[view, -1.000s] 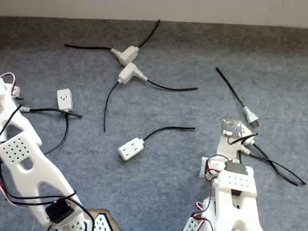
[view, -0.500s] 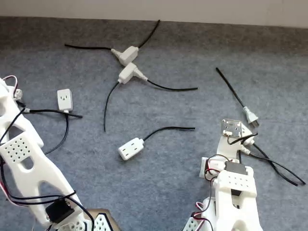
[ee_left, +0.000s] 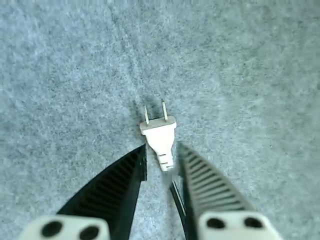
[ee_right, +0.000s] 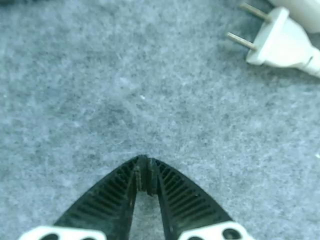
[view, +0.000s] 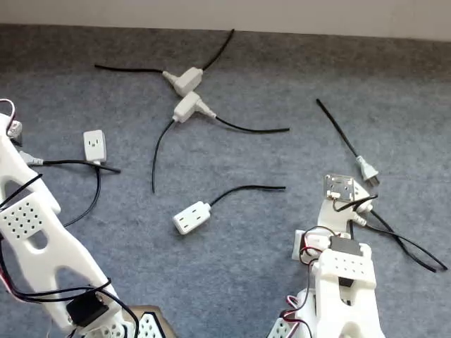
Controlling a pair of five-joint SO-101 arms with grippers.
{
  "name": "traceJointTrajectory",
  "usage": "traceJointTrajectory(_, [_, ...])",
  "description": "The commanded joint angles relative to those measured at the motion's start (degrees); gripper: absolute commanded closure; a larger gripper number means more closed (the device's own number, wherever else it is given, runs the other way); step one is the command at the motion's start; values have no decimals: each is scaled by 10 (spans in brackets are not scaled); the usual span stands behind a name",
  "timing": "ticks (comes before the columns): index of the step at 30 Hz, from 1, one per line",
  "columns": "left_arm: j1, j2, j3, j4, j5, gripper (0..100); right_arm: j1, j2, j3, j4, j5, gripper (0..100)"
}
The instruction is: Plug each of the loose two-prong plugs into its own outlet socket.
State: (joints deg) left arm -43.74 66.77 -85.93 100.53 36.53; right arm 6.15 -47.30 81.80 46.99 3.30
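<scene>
- Holding nothing in the left gripper (ee_left: 161, 149), with the black ribbed fingers (ee_left: 127, 172) parted above a plug's rear end.
- Showing that plug's two prongs pointing straight away from the wrist, on the grey carpet (ee_left: 240, 60).
- Trailing a black cord (ee_left: 176, 195) back from that plug between the fingers.
- Placing the left arm (view: 32, 225) at the table's left edge in the high view, with a black cord running from beside it across the carpet toward the middle.
- Pressing the right gripper (ee_right: 148, 170) tips together, pinched to nothing and holding nothing, low over bare carpet.
- Showing the loose plug (ee_right: 279, 42) lying flat near the right gripper, apart from it, white, both prongs bare.
- Locating that loose plug, in the high view, beside a white socket at the right arm (view: 343, 267), with its cord leading off toward the right.
- Showing the left socket (view: 94, 145) face up on the carpet, near the left arm.
- Showing the middle socket (view: 192, 217) between the two arms, slots unfilled, its cord curving off toward the right.
- Showing two joined pairs (view: 187, 79), each a white plug mated to a white socket, lying just beside each other at the far side, with black cords fanning outward.
</scene>
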Motion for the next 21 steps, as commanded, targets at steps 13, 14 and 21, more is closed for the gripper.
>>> traceJointTrajectory(13, [6, 42, -17, 5, 197, 755, 1, -1, 0, -17, 1, 990])
traceJointTrajectory(14, [5, 53, -17, 5, 196, 755, 1, -1, 0, -17, 1, 990])
traceJointTrajectory(21, [-11, 95, -22, 4, 196, 756, 1, -1, 0, -17, 1, 990])
